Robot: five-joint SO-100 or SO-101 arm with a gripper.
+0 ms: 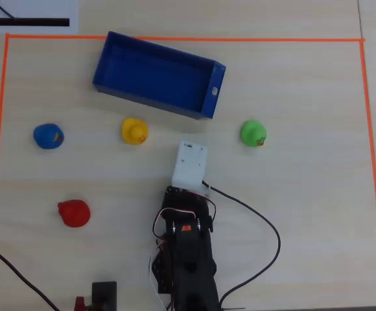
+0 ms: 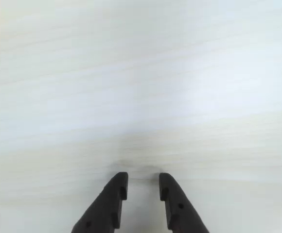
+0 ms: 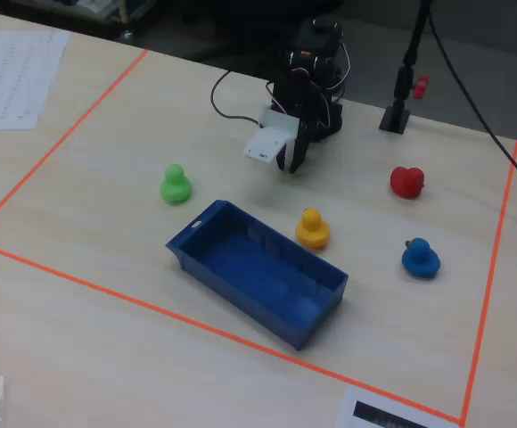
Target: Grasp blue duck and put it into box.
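Observation:
The blue duck (image 1: 48, 136) sits on the pale wooden table at the left of the overhead view, and at the right in the fixed view (image 3: 420, 258). The blue box (image 1: 155, 71) lies empty at the top centre and shows in the fixed view (image 3: 258, 267) too. In the overhead view my gripper is hidden under its white camera housing (image 1: 189, 168), below the box and far right of the blue duck. In the wrist view my gripper (image 2: 143, 180) has its jaws a little apart, with nothing between them and only bare table ahead. It hangs just above the table in the fixed view (image 3: 292, 160).
A yellow duck (image 1: 135, 131) sits just up-left of the gripper, a green duck (image 1: 253, 133) to its right and a red duck (image 1: 74, 212) at lower left. Orange tape (image 1: 0, 129) frames the area. A black cable (image 1: 272, 253) loops right of the arm.

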